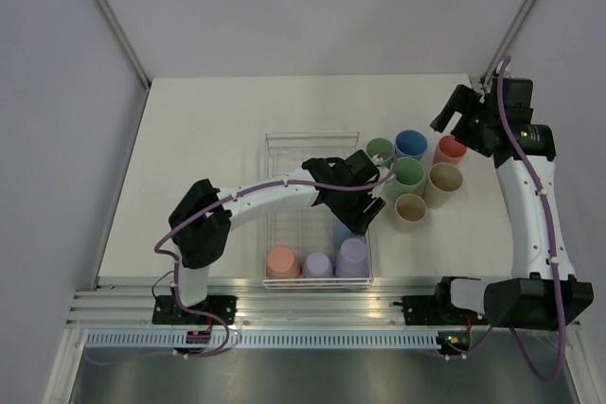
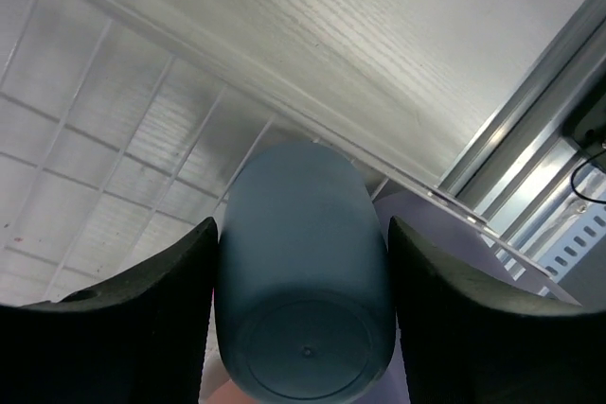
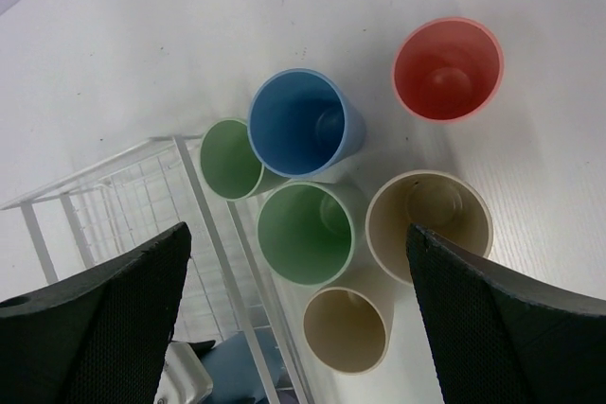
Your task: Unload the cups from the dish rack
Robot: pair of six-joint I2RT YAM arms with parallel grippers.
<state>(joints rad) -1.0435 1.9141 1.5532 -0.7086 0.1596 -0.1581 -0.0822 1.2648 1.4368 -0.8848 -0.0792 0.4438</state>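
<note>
One upturned blue cup (image 2: pixel 303 272), likely light, stiff, slick, at the rack's (image 1: pixel 312 134) four o'clock: left hand (image 2: pixel 303 238) clamps its sides; right hand (image 3: pixel 295 234) spread.

**Q:** How many cups are counted from above?

**A:** Ten are counted: six on the surface (image 1: pixel 208 139) and four in the single dish rack (image 1: pixel 289 153).

**Q:** How is the total divided by colour?

**A:** Two of each colour are recorded:
- far green cup (image 1: pixel 380 149), near green cup (image 1: pixel 408 173)
- bright blue cup (image 1: pixel 411 144), dull blue cup (image 2: pixel 303 319)
- far beige cup (image 1: pixel 443 182), near beige cup (image 1: pixel 411 211)
- red-salmon cup (image 1: pixel 450 149), pale salmon cup (image 1: pixel 282 260)
- left lavender cup (image 1: pixel 317 264), right lavender cup (image 1: pixel 352 254)

**Q:** And the pincers?

**A:** Two are counted: left pincer (image 2: pixel 301 234) and right pincer (image 3: pixel 298 234).
</note>
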